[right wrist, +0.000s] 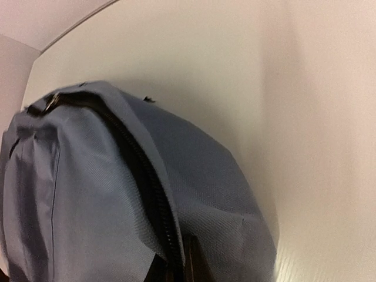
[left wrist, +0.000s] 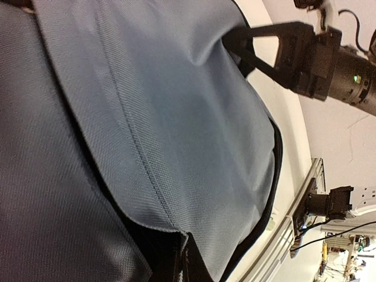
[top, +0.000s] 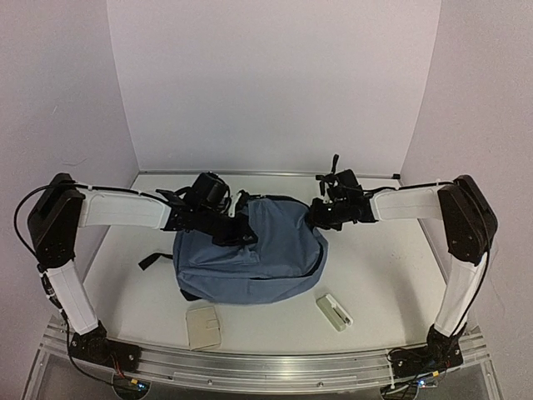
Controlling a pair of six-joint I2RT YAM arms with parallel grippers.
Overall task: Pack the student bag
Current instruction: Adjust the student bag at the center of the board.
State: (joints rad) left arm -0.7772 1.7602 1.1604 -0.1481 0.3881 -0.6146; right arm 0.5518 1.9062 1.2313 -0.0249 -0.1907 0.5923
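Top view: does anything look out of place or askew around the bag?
Nothing spilled or damaged. The student bag lies slumped, one black strap trailing left. A flat beige item and a small white item lie outside it.

Student bag [top: 258,258] of matt woven cloth; table [top: 383,267] smooth, faintly glossy.

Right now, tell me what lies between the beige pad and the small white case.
Nothing: bare table separates the beige pad and the white case, seen in the top view.
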